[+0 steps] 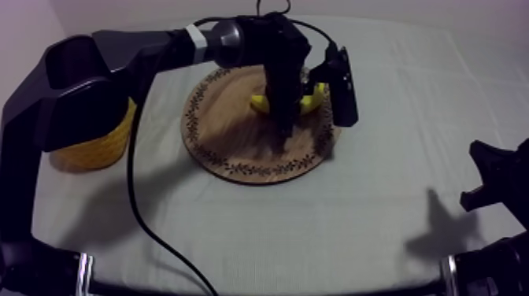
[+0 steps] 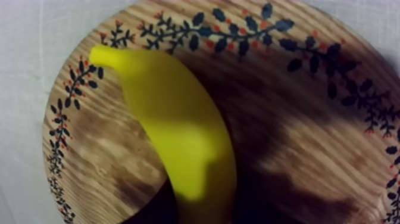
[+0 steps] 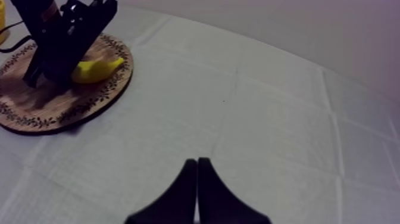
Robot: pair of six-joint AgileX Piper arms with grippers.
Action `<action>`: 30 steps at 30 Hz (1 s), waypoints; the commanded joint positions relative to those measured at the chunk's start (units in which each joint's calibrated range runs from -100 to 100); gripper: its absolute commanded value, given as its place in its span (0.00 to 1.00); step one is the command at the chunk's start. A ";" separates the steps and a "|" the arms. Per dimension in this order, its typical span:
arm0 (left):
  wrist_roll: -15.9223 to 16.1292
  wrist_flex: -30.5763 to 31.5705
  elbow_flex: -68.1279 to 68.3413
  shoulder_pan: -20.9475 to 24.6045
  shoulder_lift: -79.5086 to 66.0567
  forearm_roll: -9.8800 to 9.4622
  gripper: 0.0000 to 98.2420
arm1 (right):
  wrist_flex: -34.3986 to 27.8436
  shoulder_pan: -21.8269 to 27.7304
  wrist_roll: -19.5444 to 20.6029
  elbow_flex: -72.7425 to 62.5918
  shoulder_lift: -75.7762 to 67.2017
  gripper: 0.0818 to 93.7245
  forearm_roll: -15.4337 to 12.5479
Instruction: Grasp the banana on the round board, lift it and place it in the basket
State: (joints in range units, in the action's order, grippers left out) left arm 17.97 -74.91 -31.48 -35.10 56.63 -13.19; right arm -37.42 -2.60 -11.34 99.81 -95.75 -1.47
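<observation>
The right gripper (image 3: 196, 161) lay closed on nothing (a narrow wedge), well apart from the work. Farther off, the left gripper (image 1: 283, 130) stood over the banana (image 2: 178, 137), which lay on the wooden board (image 2: 297, 119); open or closed, I could not tell. A good grasp would take the banana's thick middle, then lift clear before swinging to the yellow basket (image 1: 94, 146) beside that arm.
</observation>
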 commanded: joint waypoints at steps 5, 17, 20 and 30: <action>-0.89 0.06 0.77 0.20 -2.47 0.53 0.19 | 0.08 0.00 -0.01 -0.03 0.00 0.00 -0.02; -1.62 -0.69 9.33 2.64 -20.23 2.39 0.19 | 0.08 0.00 -0.01 -0.03 0.00 0.00 0.03; -1.66 -1.78 13.63 3.72 -26.60 2.74 0.19 | 0.08 0.00 -0.01 -0.03 0.00 0.00 0.03; -3.48 -6.75 33.05 7.95 -50.14 3.02 0.17 | 0.08 0.00 -0.01 -0.03 0.00 0.00 0.03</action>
State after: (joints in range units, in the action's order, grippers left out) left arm 14.91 -81.22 -3.29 -27.47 13.75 -10.18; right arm -37.31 -2.60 -11.34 99.81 -95.75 -1.47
